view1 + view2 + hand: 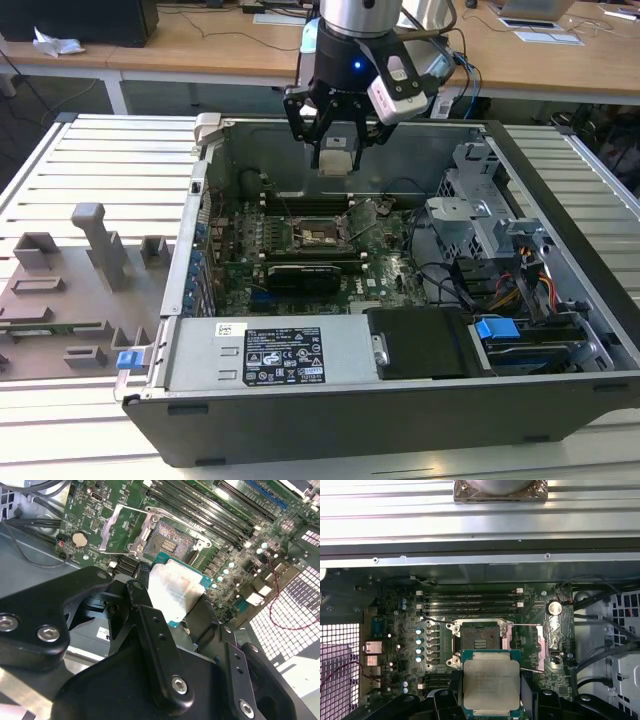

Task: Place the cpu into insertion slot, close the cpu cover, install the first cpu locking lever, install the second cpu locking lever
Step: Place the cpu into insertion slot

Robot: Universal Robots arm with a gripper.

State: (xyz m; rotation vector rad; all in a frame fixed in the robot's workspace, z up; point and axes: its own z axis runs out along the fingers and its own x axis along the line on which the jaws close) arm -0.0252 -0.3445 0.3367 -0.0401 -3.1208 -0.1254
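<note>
Robot arm's tool (336,156), clamped on the cpu (491,684), hangs over an open PC case (560,200) on a slatted metal bench (100,170). In the first wrist view the chip shows its silver top, held up off the green mobo (410,630) & apart from the insertion slot (480,642). The slot lies bare, dark centre exposed; in the second wrist view the cpu cover (106,530) stands swung open beside it.
</note>
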